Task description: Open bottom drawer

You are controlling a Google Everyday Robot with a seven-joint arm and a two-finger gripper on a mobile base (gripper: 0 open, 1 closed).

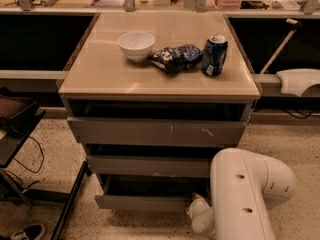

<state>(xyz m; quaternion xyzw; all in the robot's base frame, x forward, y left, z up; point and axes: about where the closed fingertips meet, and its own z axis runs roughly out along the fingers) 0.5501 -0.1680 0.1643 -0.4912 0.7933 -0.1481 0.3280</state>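
Grey bottom drawer [145, 202] juts out, hand [195, 205] at its right end.

White bowl [136, 45], crumpled blue snack bag [175, 58] and upright blue can [214, 55] sit in a row on the beige cabinet top [105, 76], bag in the middle. Black stand [17, 126] at left, dark shoe [26, 232] on the speckled floor [295, 144].

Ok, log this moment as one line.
bottom drawer: pulled partly out | gripper: low, at drawer's right end, mostly hidden by arm
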